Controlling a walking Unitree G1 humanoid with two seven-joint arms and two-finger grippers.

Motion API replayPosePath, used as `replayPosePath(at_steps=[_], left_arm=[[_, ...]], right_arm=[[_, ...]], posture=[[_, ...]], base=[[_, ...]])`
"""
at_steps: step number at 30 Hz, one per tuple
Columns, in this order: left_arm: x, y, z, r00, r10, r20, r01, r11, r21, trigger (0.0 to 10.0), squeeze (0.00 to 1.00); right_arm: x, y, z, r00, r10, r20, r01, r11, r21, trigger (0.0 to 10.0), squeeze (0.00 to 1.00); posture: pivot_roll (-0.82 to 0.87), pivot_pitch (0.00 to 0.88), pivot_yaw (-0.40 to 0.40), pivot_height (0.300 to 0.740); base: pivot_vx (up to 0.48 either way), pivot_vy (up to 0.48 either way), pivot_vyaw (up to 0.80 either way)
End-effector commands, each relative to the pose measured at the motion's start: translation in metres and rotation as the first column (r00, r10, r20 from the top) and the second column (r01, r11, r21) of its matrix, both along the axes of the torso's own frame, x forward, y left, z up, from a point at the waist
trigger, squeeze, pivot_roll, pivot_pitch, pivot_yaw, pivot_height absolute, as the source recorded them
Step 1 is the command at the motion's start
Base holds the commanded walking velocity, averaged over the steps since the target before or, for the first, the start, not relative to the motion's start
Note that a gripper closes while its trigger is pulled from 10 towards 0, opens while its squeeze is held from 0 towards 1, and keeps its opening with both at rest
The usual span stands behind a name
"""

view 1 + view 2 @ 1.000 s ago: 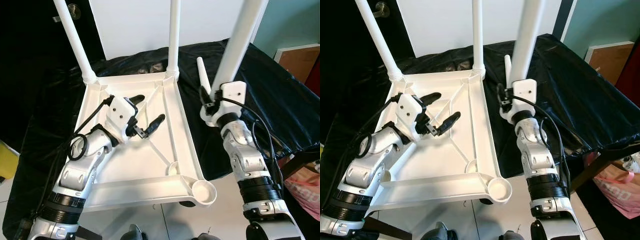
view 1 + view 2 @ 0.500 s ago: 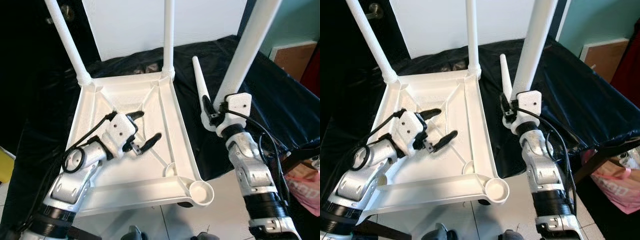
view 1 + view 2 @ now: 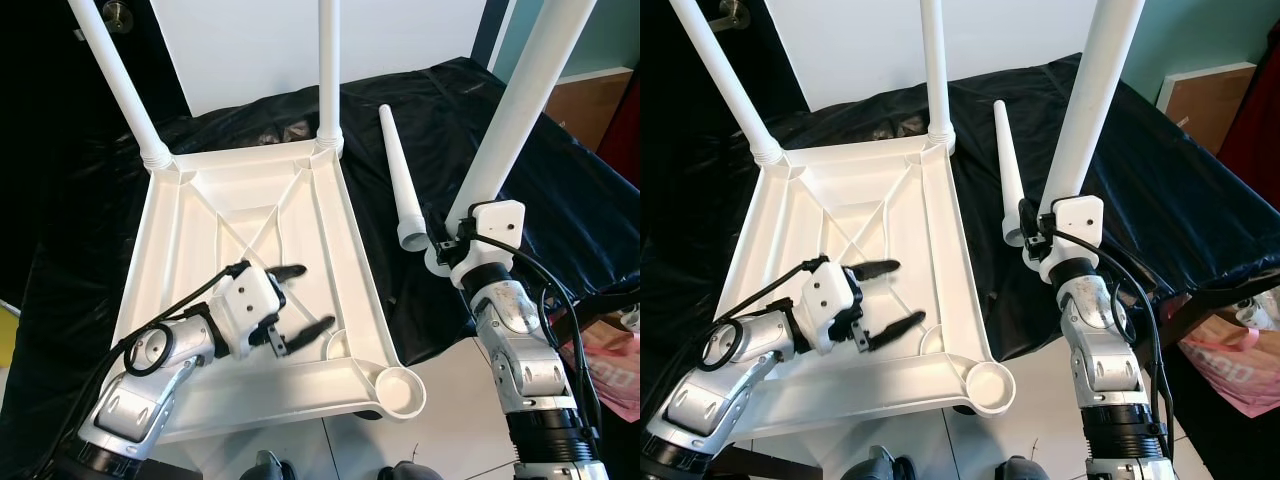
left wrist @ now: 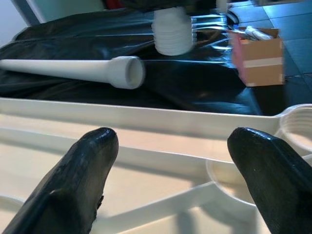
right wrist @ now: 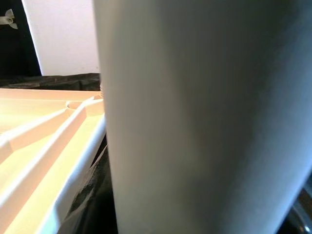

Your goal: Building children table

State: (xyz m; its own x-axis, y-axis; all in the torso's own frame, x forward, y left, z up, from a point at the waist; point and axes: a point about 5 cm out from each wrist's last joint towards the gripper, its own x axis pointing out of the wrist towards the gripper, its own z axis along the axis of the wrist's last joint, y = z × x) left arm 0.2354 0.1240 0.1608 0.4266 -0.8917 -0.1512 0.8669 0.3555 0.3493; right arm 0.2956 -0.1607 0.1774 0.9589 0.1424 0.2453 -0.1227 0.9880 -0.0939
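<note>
The white table top (image 3: 355, 240) lies upside down on black cloth, with two white legs (image 3: 120, 80) (image 3: 328, 70) standing in its far corners. Its near right corner socket (image 3: 400, 390) holds nothing. My left gripper (image 3: 305, 298) hovers open just above the underside near the front rim, nothing between its fingers (image 4: 97, 146). My right gripper (image 3: 445, 242) is shut on a third white leg (image 3: 515, 110), held upright and slightly tilted beside the table's right edge; this leg (image 5: 195, 117) looms close in the right wrist view. A fourth leg (image 3: 395, 165) lies loose on the cloth.
Black cloth (image 3: 560, 190) covers the surface under and around the table top. A pink bag (image 3: 610, 360) and a brown cabinet (image 3: 610, 100) sit at the right. White floor tiles (image 3: 450, 400) show below the front edge. A cardboard box (image 4: 256, 56) sits beyond the cloth.
My left gripper has drawn back from the middle of the underside toward the front rim, still open. My right arm has carried the upright leg nearer and to the right, uncovering the loose leg.
</note>
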Motion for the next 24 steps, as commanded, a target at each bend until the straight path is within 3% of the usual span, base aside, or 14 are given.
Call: replayPosePath(at_steps=[1,9,16,21,24], left_arm=[[-0.005,0.000,-0.001,0.999,-0.047,-0.027,0.048,0.999,0.018,10.0,0.00],[-0.012,0.001,-0.006,0.997,-0.068,-0.044,0.070,0.996,0.059,10.0,0.00],[-0.015,0.006,-0.018,0.997,-0.067,-0.033,0.072,0.981,0.179,10.0,0.00],[-0.014,0.008,-0.021,0.998,-0.053,-0.037,0.060,0.976,0.207,10.0,0.00],[-0.014,0.014,-0.030,0.998,-0.029,-0.060,0.045,0.960,0.276,10.0,0.00]], right_arm=[[-0.002,-0.003,0.001,1.000,-0.005,0.001,0.005,1.000,-0.002,10.0,0.00],[-0.002,-0.005,0.001,1.000,-0.001,-0.005,0.001,1.000,-0.015,10.0,0.00],[0.004,-0.002,0.007,1.000,0.028,0.004,-0.027,0.999,-0.034,10.0,0.00],[0.006,-0.002,0.008,0.999,0.035,0.007,-0.035,0.999,-0.039,10.0,0.00],[0.009,-0.003,0.011,0.999,0.043,0.010,-0.043,0.998,-0.047,10.0,0.00]], posture=[[-0.12,0.127,0.040,0.740],[-0.12,0.112,0.030,0.740],[-0.11,0.098,0.008,0.740],[-0.10,0.101,0.001,0.740],[-0.10,0.107,0.000,0.740]], base=[[0.000,0.000,0.00],[0.000,0.000,0.00],[0.000,0.000,0.00],[0.000,0.000,0.00],[0.000,0.000,0.00]])
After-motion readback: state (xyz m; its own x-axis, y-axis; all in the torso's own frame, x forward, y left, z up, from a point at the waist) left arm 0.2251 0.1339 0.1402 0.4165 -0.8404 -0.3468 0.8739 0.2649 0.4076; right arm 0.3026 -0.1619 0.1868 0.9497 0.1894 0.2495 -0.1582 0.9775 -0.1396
